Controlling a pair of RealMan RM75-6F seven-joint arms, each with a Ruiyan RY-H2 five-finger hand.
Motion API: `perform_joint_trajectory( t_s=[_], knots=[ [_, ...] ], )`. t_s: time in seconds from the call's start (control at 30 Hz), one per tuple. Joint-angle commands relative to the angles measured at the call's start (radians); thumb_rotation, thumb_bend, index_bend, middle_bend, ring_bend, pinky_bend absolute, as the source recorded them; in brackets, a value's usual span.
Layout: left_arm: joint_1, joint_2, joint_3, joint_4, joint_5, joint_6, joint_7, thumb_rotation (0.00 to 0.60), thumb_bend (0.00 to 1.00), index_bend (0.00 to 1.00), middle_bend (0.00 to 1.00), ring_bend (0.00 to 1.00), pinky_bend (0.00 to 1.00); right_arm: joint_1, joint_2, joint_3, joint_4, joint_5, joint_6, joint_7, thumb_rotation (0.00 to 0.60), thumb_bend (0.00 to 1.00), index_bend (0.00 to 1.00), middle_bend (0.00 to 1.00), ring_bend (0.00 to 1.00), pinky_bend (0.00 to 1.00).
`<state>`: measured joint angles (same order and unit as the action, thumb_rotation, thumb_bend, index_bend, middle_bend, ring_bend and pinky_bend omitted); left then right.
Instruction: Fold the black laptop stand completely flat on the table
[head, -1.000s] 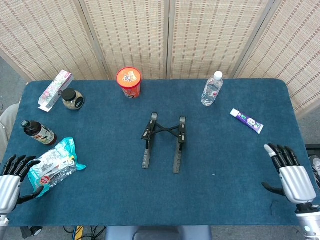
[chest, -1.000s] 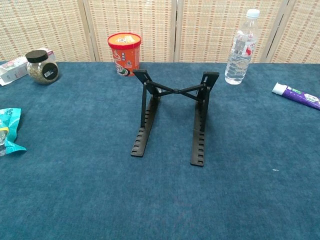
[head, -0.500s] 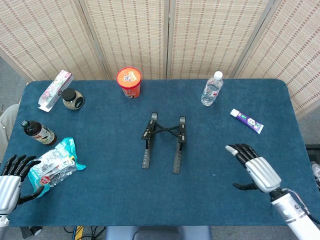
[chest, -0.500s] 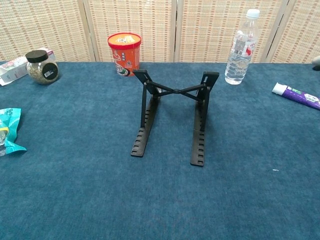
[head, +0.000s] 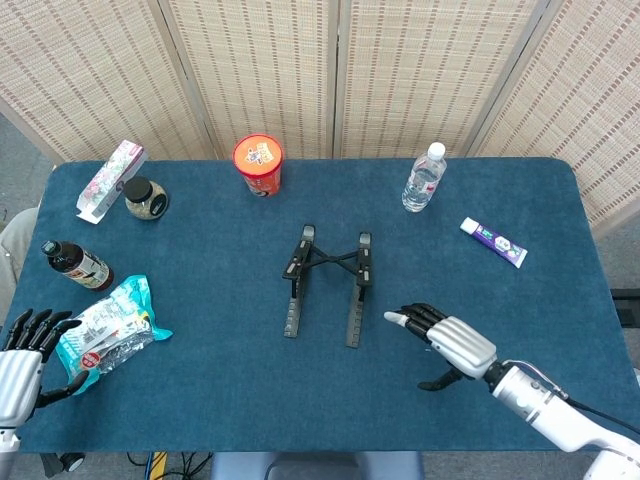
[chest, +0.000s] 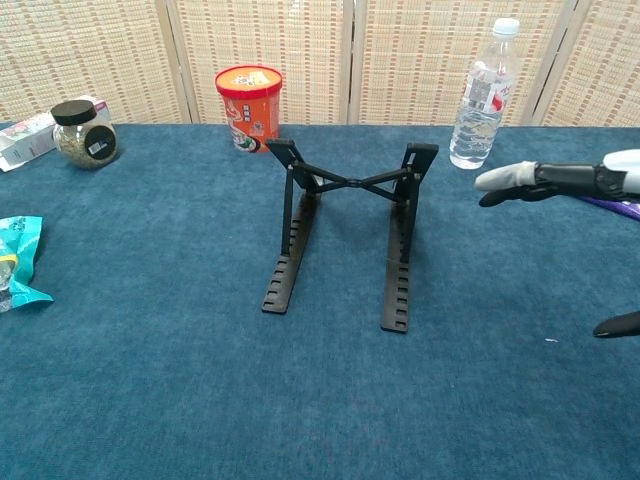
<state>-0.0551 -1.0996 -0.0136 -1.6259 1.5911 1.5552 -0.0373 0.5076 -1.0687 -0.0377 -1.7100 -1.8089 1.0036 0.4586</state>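
The black laptop stand (head: 327, 282) (chest: 345, 228) stands unfolded in the middle of the blue table, its two notched rails on the cloth and its rear arms raised with a cross brace between them. My right hand (head: 447, 343) (chest: 565, 182) hovers just right of the stand with its fingers stretched out toward it, holding nothing and a short gap from the right rail. My left hand (head: 22, 362) hovers over the table's front left corner, fingers spread and empty, beside a snack bag.
An orange cup (head: 258, 164) stands behind the stand. A water bottle (head: 423, 179) and a toothpaste tube (head: 494, 242) lie at the back right. At the left are a jar (head: 146, 197), a box (head: 110, 179), a dark bottle (head: 76, 265) and a teal snack bag (head: 110, 323).
My right hand has swept from the table's front right corner leftward toward the stand and now shows in the chest view. The left hand and the stand have not moved.
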Motion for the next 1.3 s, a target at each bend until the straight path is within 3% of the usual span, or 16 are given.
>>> perform_joint_trajectory(
  t_s=[0.03, 0.63, 1.3],
  knots=[
    [-0.001, -0.001, 0.000, 0.002, -0.003, -0.004, 0.002, 0.600, 0.16, 0.23, 0.16, 0.10, 0.02, 0.050, -0.032, 0.002, 0.016, 0.004, -0.048, 0.033, 0.600, 0.00, 0.00, 0.13, 0.00, 0.00],
    [0.001, -0.010, 0.005, 0.023, -0.022, -0.019, -0.012, 0.600, 0.16, 0.23, 0.16, 0.10, 0.02, 0.244, -0.229, 0.084, 0.172, 0.119, -0.163, 0.143, 0.600, 0.00, 0.00, 0.13, 0.00, 0.02],
    [0.013, -0.011, 0.010, 0.053, -0.022, -0.006, -0.050, 0.600, 0.16, 0.23, 0.16, 0.10, 0.02, 0.315, -0.316, 0.228, 0.289, 0.334, -0.153, 0.020, 0.600, 0.00, 0.00, 0.13, 0.00, 0.02]
  ],
)
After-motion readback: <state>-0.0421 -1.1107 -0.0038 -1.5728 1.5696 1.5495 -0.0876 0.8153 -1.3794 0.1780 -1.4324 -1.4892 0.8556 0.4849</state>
